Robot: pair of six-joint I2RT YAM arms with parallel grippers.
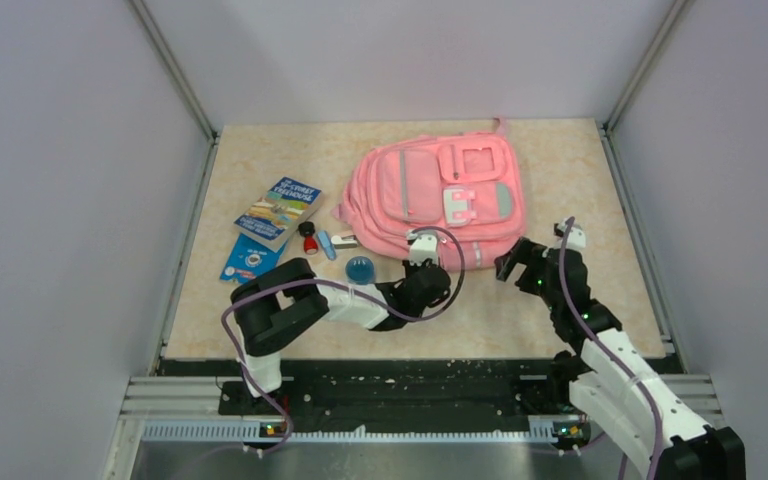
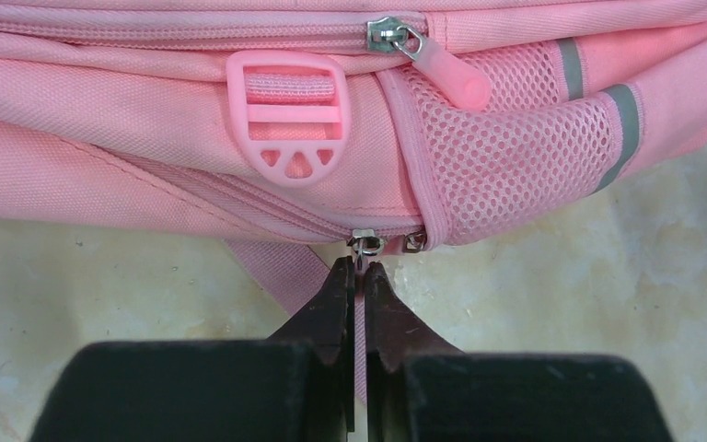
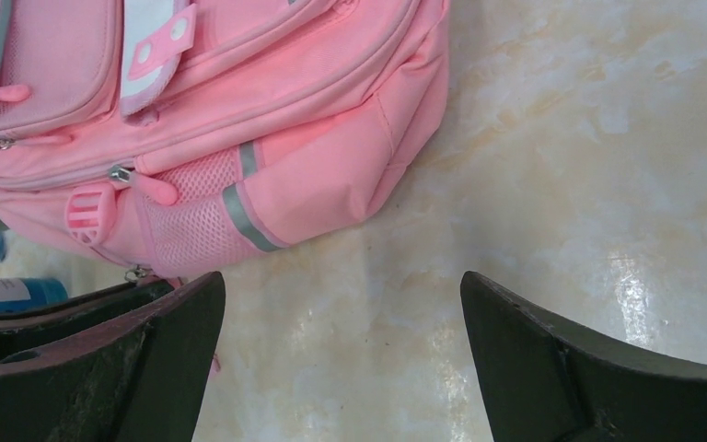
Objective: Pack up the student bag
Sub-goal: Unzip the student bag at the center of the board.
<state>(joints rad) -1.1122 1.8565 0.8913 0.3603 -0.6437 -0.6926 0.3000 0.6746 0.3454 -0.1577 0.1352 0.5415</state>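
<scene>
1. Left gripper (image 2: pixel 361 276) is pressed together, and a thin pink zip pull (image 2: pixel 360 324) is pinched between its fingertips.
2. Directly ahead of the tips, touching them, a metal slider (image 2: pixel 365 244) is seen at the lower seam of the student bag (image 2: pixel 147 138).
3. The seam and its zip track are laid crosswise to the fingers, running off to either side of them. The coming move is therefore judged to be a drag sideways along the track, not a pull straight back.
4. Beyond the slider, the bag's side is spread across everything ahead of the tool, with a strap buckle (image 2: pixel 285 120) ahead and to the left and a mesh pocket (image 2: pixel 515 157) ahead and to the right.
5. The bag is laid flat, its long axis lying crosswise to the tool.
6. Well off to the tool's right, the right gripper (image 3: pixel 341 285) is spread wide with nothing held, near the bag's corner; the left arm is plainly the nearer one.
7. Pale marbled table (image 1: pixel 541 317) is seen below and around the tool; it looks hard and smooth, so the bag may be dragged along with the zip.
8. To the tool's left, a book (image 1: pixel 278 212) and small items are laid out; plain walls enclose the table.
</scene>
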